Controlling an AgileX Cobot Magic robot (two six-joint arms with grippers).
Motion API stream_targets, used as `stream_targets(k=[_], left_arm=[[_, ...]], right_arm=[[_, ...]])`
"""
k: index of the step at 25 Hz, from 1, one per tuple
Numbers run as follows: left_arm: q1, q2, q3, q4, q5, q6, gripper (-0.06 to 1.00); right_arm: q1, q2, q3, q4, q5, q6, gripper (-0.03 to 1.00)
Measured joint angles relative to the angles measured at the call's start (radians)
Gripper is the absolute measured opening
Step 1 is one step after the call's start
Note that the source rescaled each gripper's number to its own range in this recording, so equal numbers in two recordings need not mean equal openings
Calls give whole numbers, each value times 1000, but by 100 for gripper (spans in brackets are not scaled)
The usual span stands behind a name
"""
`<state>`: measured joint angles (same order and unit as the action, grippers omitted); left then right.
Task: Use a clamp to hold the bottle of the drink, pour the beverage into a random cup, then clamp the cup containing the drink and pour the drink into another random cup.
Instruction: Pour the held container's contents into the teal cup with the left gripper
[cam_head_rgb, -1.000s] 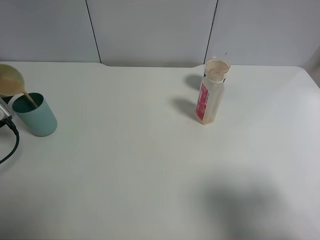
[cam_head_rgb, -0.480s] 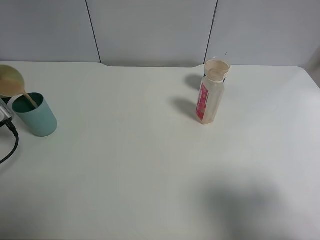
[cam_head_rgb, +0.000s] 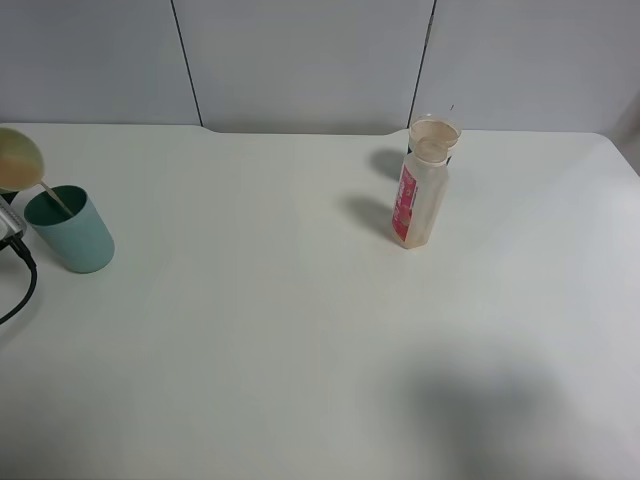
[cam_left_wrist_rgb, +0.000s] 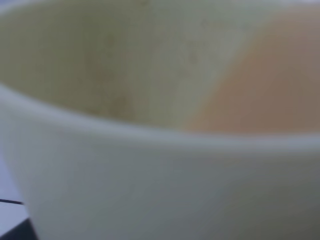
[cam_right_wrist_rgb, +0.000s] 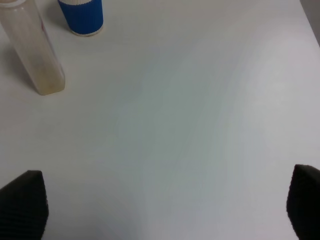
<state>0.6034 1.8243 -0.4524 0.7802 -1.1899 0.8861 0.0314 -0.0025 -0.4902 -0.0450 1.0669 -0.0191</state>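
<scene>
At the table's left edge the pale yellow-green cup containing the drink (cam_head_rgb: 18, 160) is tipped over the teal cup (cam_head_rgb: 75, 235). A thin stream of tan beverage (cam_head_rgb: 55, 199) falls from its rim into the teal cup. My left gripper (cam_head_rgb: 6, 222) is mostly cut off by the frame edge and is shut on the yellow-green cup. That cup (cam_left_wrist_rgb: 150, 175) fills the left wrist view, with beverage (cam_left_wrist_rgb: 265, 80) pooled inside it. The bottle (cam_head_rgb: 418, 195) stands upright at the right middle, also in view as the bottle (cam_right_wrist_rgb: 37, 55). My right gripper (cam_right_wrist_rgb: 165, 210) hangs open above bare table.
A blue-and-white cup (cam_right_wrist_rgb: 81, 16) stands just behind the bottle, near the table's far edge; its rim (cam_head_rgb: 436, 131) shows above the bottle's mouth. A black cable (cam_head_rgb: 25, 280) trails off the left edge beside the teal cup.
The yellow-green cup has edged slightly left and the stream into the teal cup has thinned. The bottle and the right gripper have not moved.
</scene>
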Motion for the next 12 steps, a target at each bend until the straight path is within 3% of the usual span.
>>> stream_targets(k=[12], left_arm=[[0,0,0,0,0,82,2]], right_arm=[[0,0,0,0,0,0,91]])
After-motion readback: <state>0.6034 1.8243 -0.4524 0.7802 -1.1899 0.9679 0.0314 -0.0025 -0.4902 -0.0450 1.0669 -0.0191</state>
